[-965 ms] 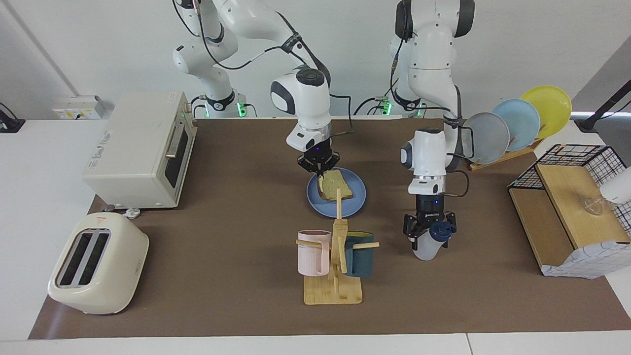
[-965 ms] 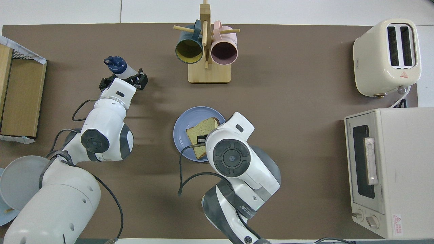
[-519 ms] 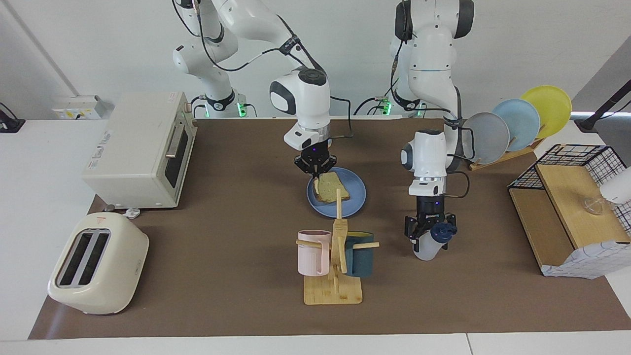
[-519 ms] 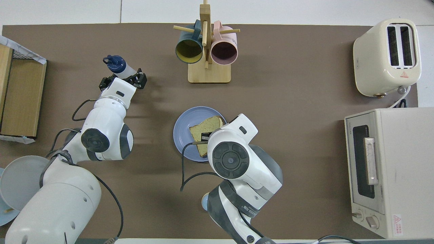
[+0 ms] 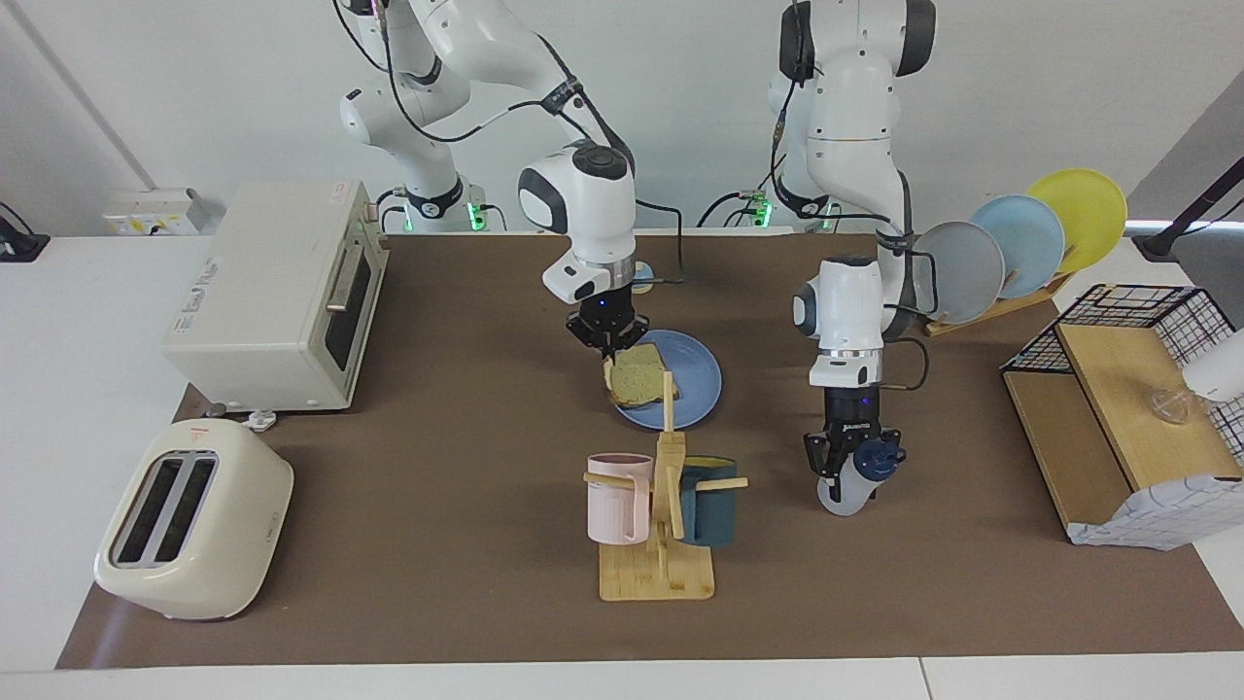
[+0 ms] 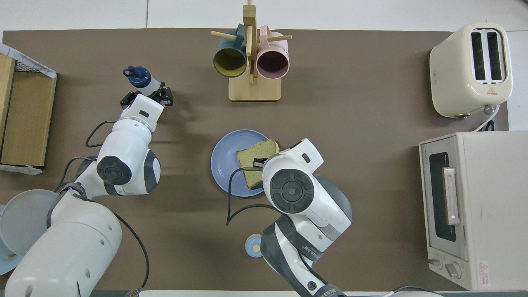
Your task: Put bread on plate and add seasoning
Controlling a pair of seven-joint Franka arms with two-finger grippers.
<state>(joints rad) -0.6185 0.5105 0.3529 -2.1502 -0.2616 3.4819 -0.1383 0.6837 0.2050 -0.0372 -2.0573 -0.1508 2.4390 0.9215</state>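
Right gripper is clamped on the bread at the slice's edge toward the right arm's end of the table. The slice lies tilted over the rim of the blue plate and overhangs it on that side. The right arm descends steeply from above, wrist pointing down.

Left gripper is closing around the seasoning bottle, just below its navy cap. The bottle leans slightly, base on the brown mat. The left forearm reaches in to it at a steep slant.
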